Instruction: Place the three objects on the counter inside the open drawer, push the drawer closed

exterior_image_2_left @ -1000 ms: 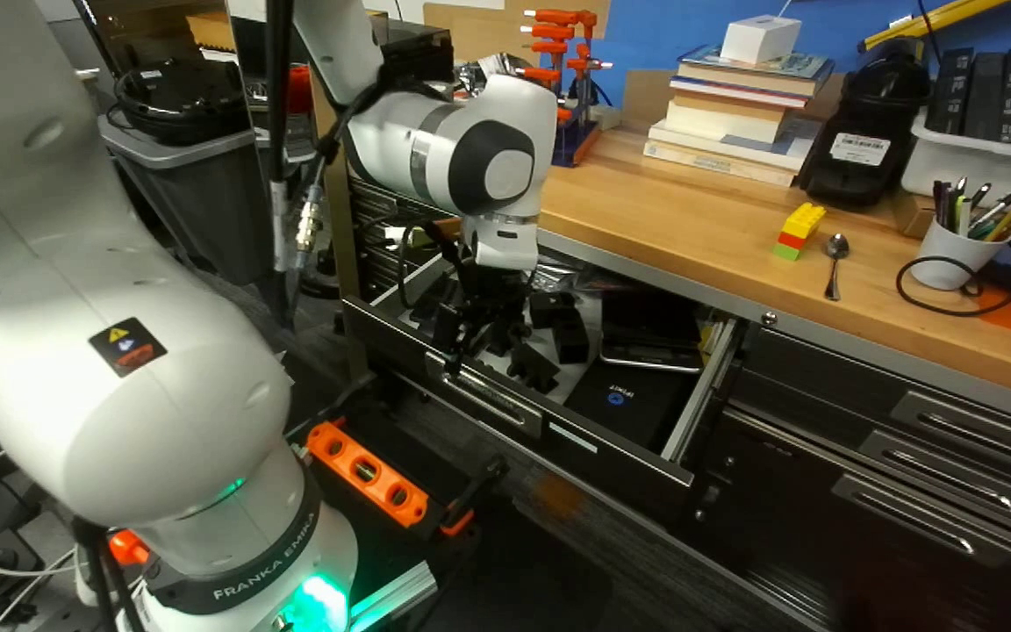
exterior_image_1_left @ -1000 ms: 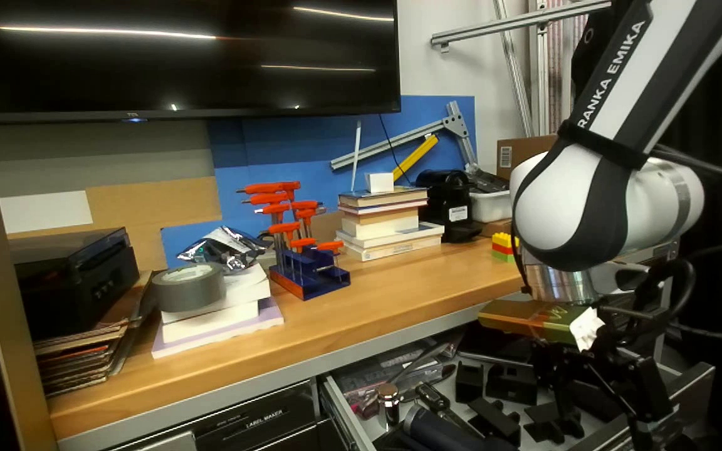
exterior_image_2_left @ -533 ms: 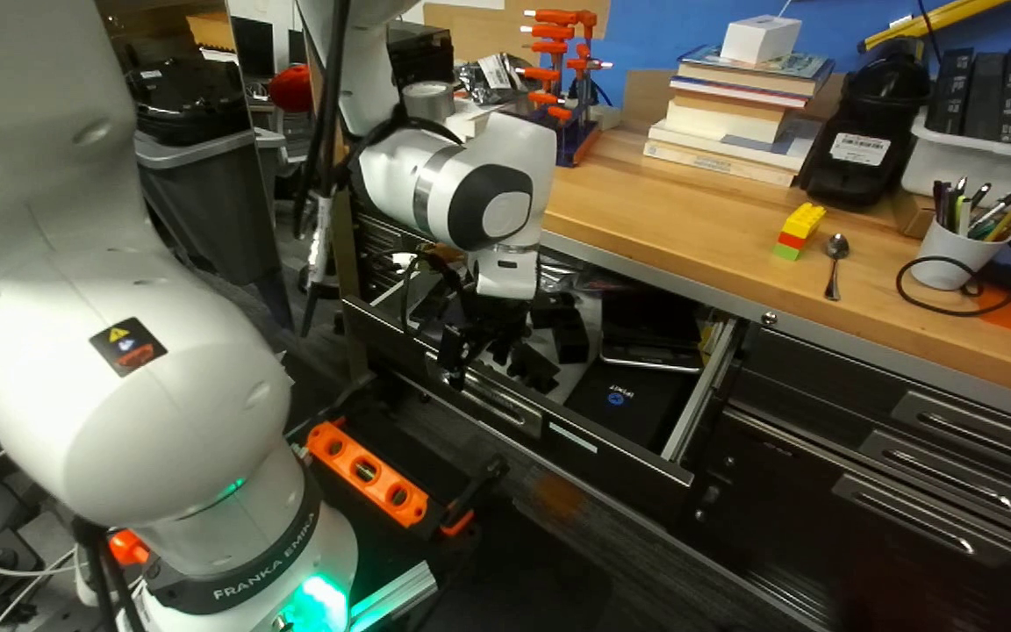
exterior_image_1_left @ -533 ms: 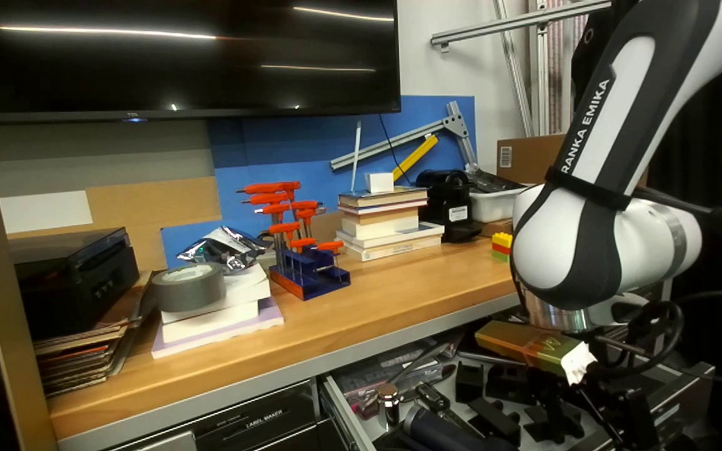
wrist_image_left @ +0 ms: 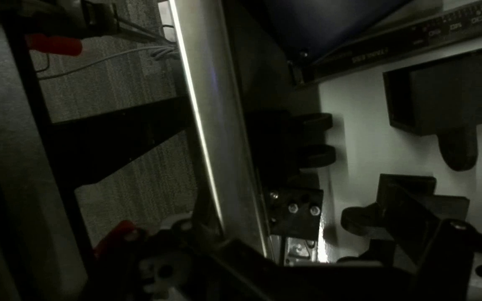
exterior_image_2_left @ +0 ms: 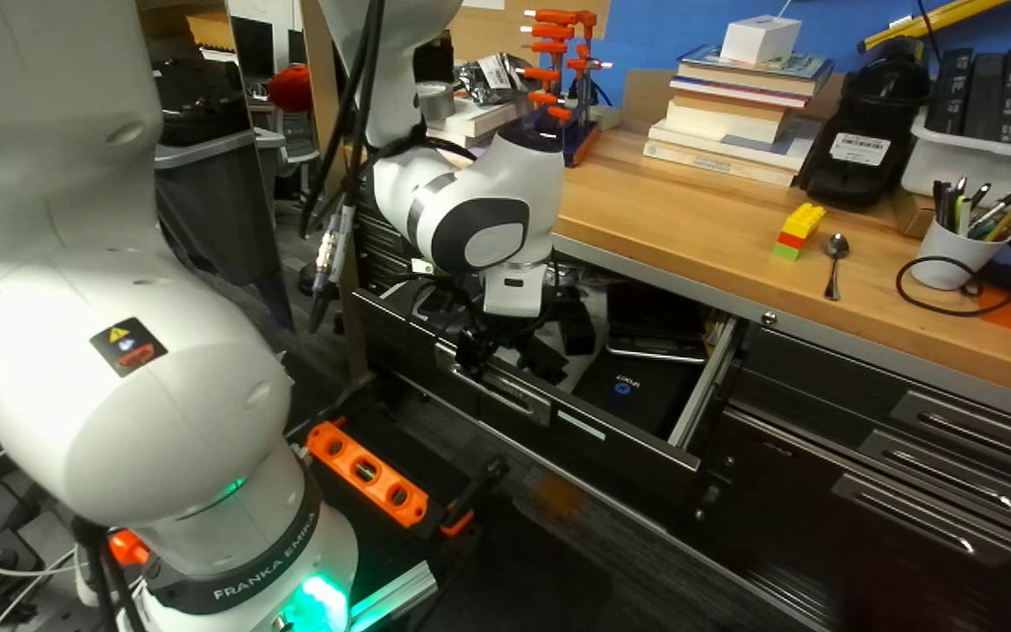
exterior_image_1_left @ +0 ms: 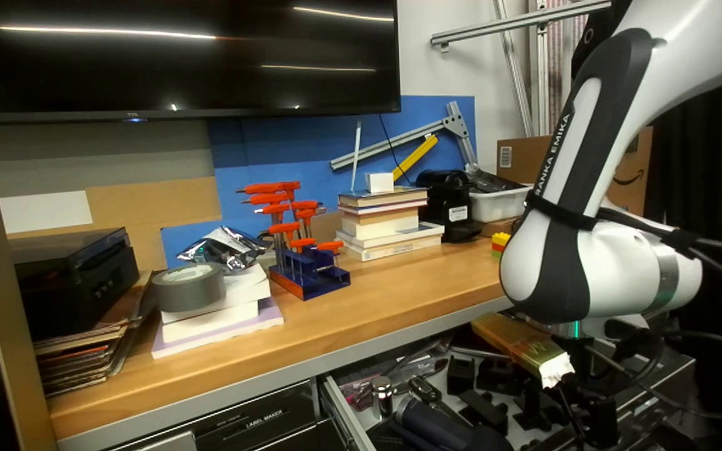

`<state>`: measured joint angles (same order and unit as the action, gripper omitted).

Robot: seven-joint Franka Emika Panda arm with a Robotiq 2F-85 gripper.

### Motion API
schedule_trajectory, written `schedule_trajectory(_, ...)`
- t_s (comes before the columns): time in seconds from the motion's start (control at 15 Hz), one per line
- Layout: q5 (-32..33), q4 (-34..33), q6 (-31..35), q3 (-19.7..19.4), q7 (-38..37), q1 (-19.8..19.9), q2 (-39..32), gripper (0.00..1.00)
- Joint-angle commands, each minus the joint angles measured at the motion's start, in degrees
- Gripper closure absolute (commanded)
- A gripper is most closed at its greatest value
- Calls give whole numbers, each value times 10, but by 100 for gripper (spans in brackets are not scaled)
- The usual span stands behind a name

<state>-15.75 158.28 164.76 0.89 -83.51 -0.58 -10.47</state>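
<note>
Dark grey metal fronts the wide drawer [exterior_image_2_left: 637, 465], pulled out beneath the front edge of a light wooden tabletop [exterior_image_2_left: 672, 209] as a white robot arm [exterior_image_2_left: 470, 189] bends low over it. The tool [wrist_image_left: 303, 246] hangs at the drawer's front rim, nearer the left-hand corner in an exterior view, its fingers spread wide apart; in the wrist view the rim runs between them, though shadow hides whether they touch it. Inside the drawer, a black case [exterior_image_2_left: 624, 399] with a blue mark lies toward the front rim's opposite corner, angular black parts [wrist_image_left: 454, 92] are scattered over the pale bottom, and a silver cylinder [exterior_image_1_left: 383, 398] stands near a side wall. On the tabletop, a toy-brick stack [exterior_image_2_left: 799, 230] of yellow, red and green stands between the front edge and a white-labelled black device [exterior_image_2_left: 874, 101]. Books [exterior_image_2_left: 734, 127] are piled beside the device near the back edge, a white box [exterior_image_2_left: 760, 39] on top. Farther along, orange-handled tools [exterior_image_1_left: 282, 186] rise from a blue stand [exterior_image_1_left: 311, 275], near a grey tape roll [exterior_image_1_left: 188, 288] resting on more books [exterior_image_1_left: 229, 313]. A white cup [exterior_image_2_left: 953, 253] of pens [exterior_image_2_left: 984, 211] stands the other way, past the toy-brick stack.
</note>
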Motion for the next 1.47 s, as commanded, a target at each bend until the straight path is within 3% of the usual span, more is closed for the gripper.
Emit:
schedule_trajectory(0.0, -69, -1, 66, 28, 51, 4, 2, 0)
schedule_trajectory(0.33, -127, -16, 141, 101, 106, 19, -3, 0)
schedule_trajectory(0.87, -110, -81, 202, 192, 122, 47, -52, 0)
schedule_trajectory(1.0, -91, -81, 186, 173, 124, 28, -47, 0)
schedule_trajectory(1.07, -85, -69, 177, 115, 127, -26, -28, 0)
schedule_trajectory(1.4, 9, -54, 181, -92, 110, -209, -3, 0)
